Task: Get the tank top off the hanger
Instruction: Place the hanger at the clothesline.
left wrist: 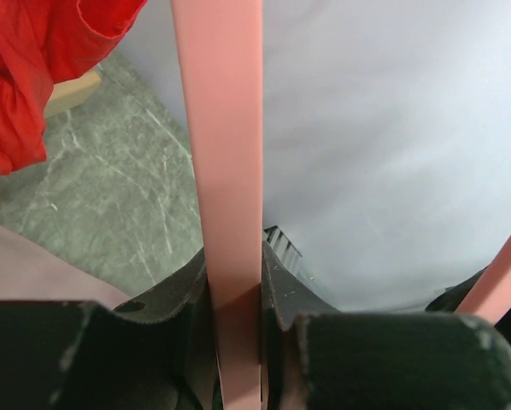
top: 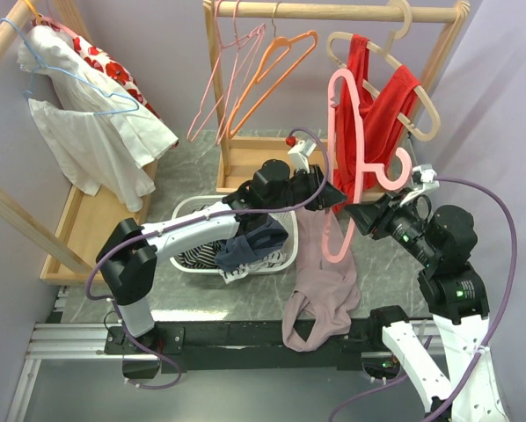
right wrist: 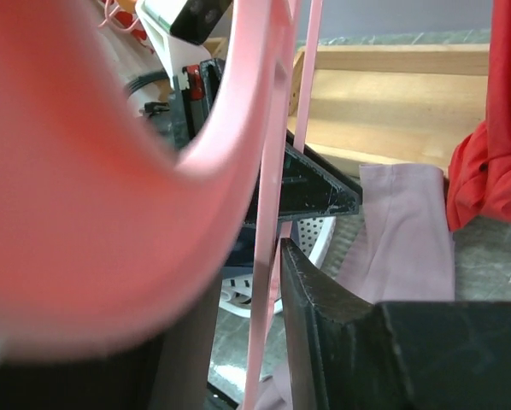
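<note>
A pink hanger [top: 345, 141] is held up in front of the wooden rack. The mauve tank top [top: 323, 280] lies on the table beneath it, reaching the front edge. My left gripper [top: 327, 190] is shut on a flat pink bar of the hanger [left wrist: 228, 171], with both pads pressed against it. My right gripper [top: 362, 216] is at the hanger's lower right and stands open. A thin hanger bar [right wrist: 268, 282] passes loosely between its jaws, close to the right finger [right wrist: 324, 333]. A blurred curve of the hanger hides the left finger. Mauve cloth [right wrist: 405, 231] shows beyond.
A white laundry basket [top: 186, 211] with dark and striped clothes sits under my left arm. A red garment [top: 386, 97] hangs on a beige hanger on the rack rail [top: 333, 10], beside empty pink and orange hangers [top: 272, 70]. A white garment [top: 87, 123] hangs at the left.
</note>
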Robot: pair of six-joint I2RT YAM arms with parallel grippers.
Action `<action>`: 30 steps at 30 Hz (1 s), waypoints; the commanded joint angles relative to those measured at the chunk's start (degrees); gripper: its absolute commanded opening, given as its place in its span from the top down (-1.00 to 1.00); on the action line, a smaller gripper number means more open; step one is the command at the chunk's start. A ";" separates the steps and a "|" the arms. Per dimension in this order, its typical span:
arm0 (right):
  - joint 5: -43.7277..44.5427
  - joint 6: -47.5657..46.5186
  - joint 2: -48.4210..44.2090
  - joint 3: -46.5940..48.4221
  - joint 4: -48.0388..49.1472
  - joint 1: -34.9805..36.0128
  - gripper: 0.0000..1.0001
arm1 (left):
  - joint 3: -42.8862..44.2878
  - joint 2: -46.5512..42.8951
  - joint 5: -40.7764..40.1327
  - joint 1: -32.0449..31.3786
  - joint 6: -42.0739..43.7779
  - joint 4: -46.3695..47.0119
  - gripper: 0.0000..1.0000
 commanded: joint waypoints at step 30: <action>4.71 -2.32 -6.97 -5.85 2.87 0.06 0.95 | -4.79 0.01 -6.05 3.19 -28.04 13.41 0.98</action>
